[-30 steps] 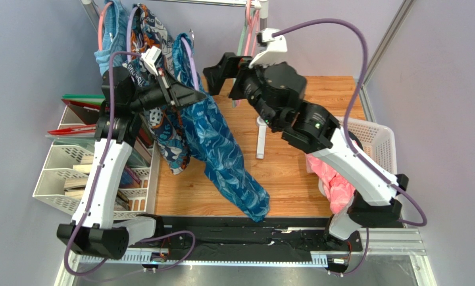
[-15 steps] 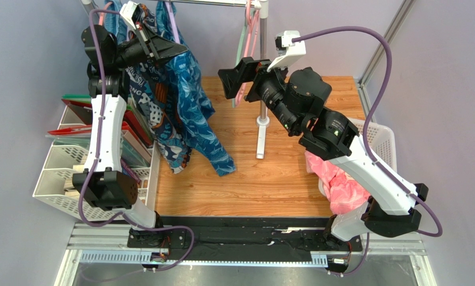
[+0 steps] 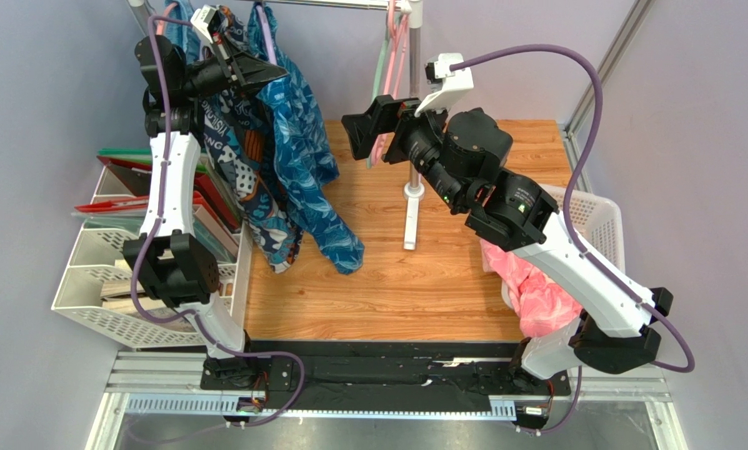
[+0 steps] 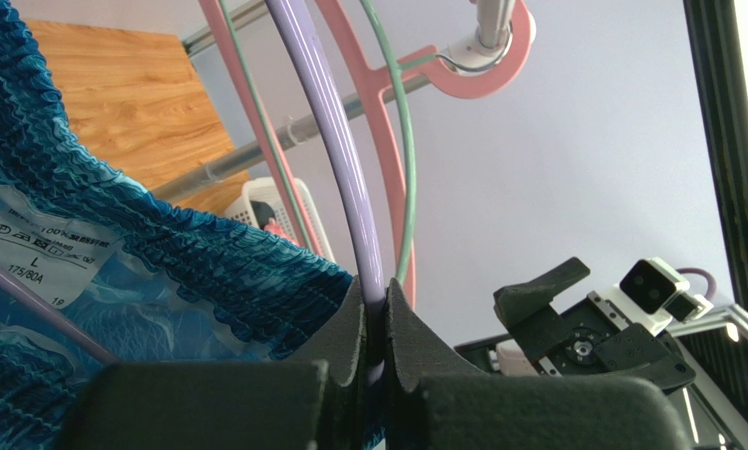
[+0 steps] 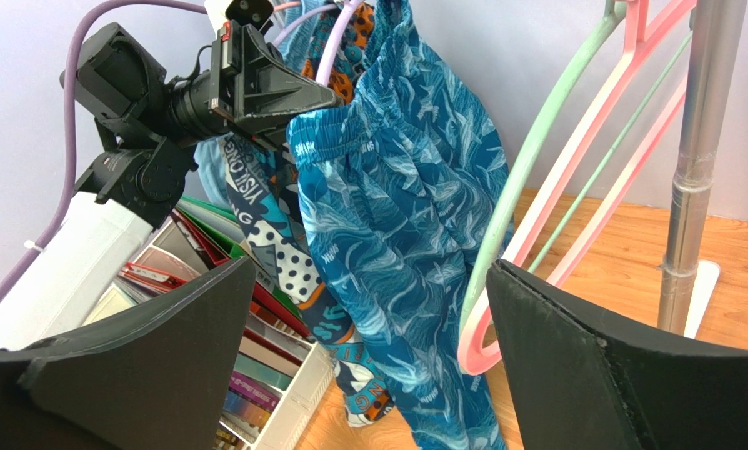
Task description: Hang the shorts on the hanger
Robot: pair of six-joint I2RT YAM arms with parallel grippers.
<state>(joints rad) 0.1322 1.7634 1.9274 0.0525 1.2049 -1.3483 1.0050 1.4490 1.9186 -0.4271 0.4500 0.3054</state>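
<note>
Left gripper (image 4: 375,314) was clamped on the thin, stiff hanger (image 4: 335,150) beside the shorts (image 4: 208,272), seemingly soft and light, best taken at their gathered waistband

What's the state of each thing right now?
left gripper: shut on the purple hanger
right gripper: open, empty
purple hanger: held up, carrying the shorts
shorts: draped over the purple hanger, hanging down
pink hanger: hooked on the rail

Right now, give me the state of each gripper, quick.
Left gripper: closed on the purple hanger carrying the shorts.
Right gripper: open, holding nothing.
</note>
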